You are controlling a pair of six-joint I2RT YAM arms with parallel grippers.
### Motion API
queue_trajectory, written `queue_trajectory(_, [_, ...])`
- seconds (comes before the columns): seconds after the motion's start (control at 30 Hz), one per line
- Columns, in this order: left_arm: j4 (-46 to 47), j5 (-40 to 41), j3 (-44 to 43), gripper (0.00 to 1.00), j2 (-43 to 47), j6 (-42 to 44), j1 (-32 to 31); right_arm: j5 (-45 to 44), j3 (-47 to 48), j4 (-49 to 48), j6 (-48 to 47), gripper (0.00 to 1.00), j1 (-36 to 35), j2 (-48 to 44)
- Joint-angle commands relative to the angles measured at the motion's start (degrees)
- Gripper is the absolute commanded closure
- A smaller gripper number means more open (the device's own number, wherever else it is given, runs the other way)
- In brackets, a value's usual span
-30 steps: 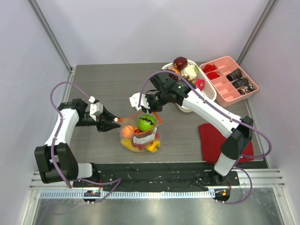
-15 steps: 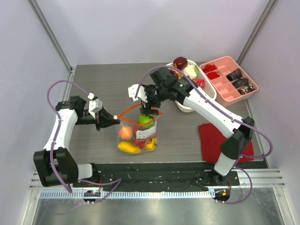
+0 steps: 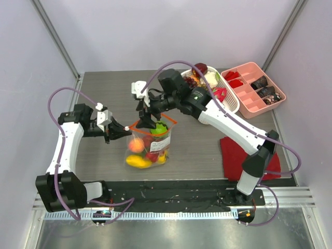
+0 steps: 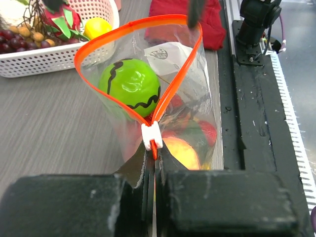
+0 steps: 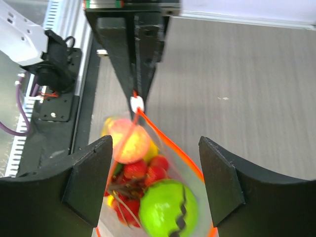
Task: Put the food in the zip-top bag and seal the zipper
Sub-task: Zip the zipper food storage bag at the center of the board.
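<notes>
We see the zip-top bag on the gray table, with its mouth up and pulled open into a pointed loop. We cannot tell if the bag's bottom sits on the table or hangs just over it. The left gripper is at the bag's left corner, its jaws pinched tight on the end of the orange-red zipper. The small white tip pokes out just past the fingers, which hide the bit they hold. The right gripper is right over the bag's mouth, its jaws spread wide. One of its fingers shows at the bag's far rim in the left wrist view, but the picture's top edge cuts it off, so we cannot tell if it touches the zipper. The food is inside the bag. A green piece with a dark wavy line lies on top. Under it are red, orange and yellow pieces, but crinkly plastic and blur make their shapes hard to tell. A white basket stands behind the bag, to its right. A red cloth lies right of the bag, partly hidden by the right arm.
</notes>
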State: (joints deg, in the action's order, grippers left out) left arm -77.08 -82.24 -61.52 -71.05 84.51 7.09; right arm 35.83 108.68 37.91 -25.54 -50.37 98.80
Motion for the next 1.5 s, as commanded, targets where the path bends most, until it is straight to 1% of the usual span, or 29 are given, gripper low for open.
queue_trajectory(0.0, [-17.93, -1.52, -2.82, 1.00, 1.70, 2.06, -0.15, 1.17, -0.75, -7.23, 1.55, 0.25, -2.80, 1.91])
queue_trajectory(0.13, [-17.84, -1.26, -3.17, 1.00, 1.61, 2.41, -0.24, 0.56, -0.67, -9.52, 2.07, 0.28, -4.56, 3.41])
queue_trajectory(0.17, [-17.76, -1.26, -3.52, 1.00, 1.70, 2.50, -0.32, -0.06, -0.93, -9.96, 1.81, 0.31, -5.00, 3.85])
queue_trajectory(0.33, [-17.84, -0.99, -3.96, 1.00, 1.79, 3.21, -0.59, -1.38, -0.58, -11.02, 0.41, 0.39, -6.23, 5.69])
queue_trajectory(0.37, [-17.76, -1.00, -4.05, 1.00, 1.70, 3.20, -0.59, -1.56, -0.40, -11.02, 0.14, 0.43, -6.15, 5.87])
queue_trajectory(0.47, [-17.84, -0.73, -4.23, 1.00, 1.70, 3.29, -0.59, -1.82, -0.93, -10.40, -1.52, 0.50, -6.23, 5.96])
queue_trajectory(0.6, [-17.75, -1.44, -4.31, 1.00, 1.35, 3.47, -0.59, -2.61, -1.81, -8.91, -3.99, 0.56, -6.32, 5.87])
queue_trajectory(0.63, [-17.67, -1.61, -4.49, 1.00, 1.26, 3.38, -0.59, -3.13, -2.07, -8.56, -4.43, 0.59, -6.23, 5.87])
queue_trajectory(0.67, [-17.75, -1.52, -4.58, 1.00, 1.17, 3.38, -0.59, -3.49, -2.59, -8.38, -4.87, 0.67, -6.32, 5.79])
queue_trajectory(0.7, [-17.76, -1.52, -4.58, 1.00, 1.17, 3.38, -0.59, -3.66, -2.77, -8.12, -5.39, 0.70, -6.32, 5.61])
queue_trajectory(0.73, [-17.76, -1.44, -4.58, 1.00, 1.26, 3.38, -0.59, -4.10, -3.12, -8.03, -5.57, 0.77, -6.32, 5.09])
queue_trajectory(0.8, [-17.84, -1.08, -4.40, 1.00, 1.43, 3.47, -0.59, -4.54, -4.18, -8.03, -6.01, 0.84, -6.32, 4.38])
queue_trajectory(0.83, [-17.67, -1.08, -4.14, 1.00, 1.52, 3.47, -0.59, -4.72, -4.53, -7.94, -6.19, 0.91, -6.32, 3.86])
queue_trajectory(0.93, [-17.76, -0.73, -4.05, 1.00, 1.53, 3.38, -0.59, -6.21, -5.67, -7.85, -6.45, 0.99, -6.14, 3.15])
queue_trajectory(1.1, [-17.84, -1.26, -4.14, 1.00, 1.70, 3.21, -0.33, -7.44, -8.40, -6.27, -7.24, 0.99, -5.00, 0.78])
queue_trajectory(1.47, [-17.93, -1.52, -5.90, 1.00, 2.23, 3.12, 1.61, -8.24, -11.91, -1.80, -8.91, 0.99, -0.09, -1.86])
